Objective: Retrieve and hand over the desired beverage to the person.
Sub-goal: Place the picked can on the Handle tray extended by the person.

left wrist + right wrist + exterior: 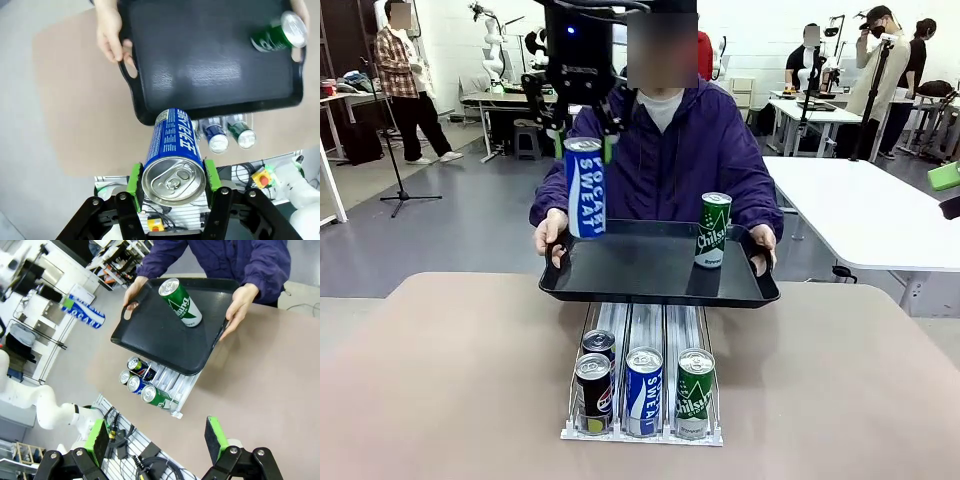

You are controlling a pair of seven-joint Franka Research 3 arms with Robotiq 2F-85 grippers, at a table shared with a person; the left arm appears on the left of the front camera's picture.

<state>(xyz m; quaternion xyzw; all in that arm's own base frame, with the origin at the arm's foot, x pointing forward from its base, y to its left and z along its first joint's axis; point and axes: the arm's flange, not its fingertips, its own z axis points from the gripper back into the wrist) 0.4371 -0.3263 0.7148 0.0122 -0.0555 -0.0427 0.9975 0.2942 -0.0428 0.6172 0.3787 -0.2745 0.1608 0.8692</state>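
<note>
My left gripper is shut on a blue Pocari Sweat can, holding it upright above the left part of a black tray. The person, in a purple jacket, holds the tray by both handles over the table's far edge. A green Chilsung can stands on the tray's right side. In the left wrist view the blue can sits between the green pads, over the tray's near rim. My right gripper is open and holds nothing, high over the table.
A wire rack on the beige table holds lanes of black, blue and green cans. The person's hands grip the tray's handles. A white table stands at the right, and other people stand far behind.
</note>
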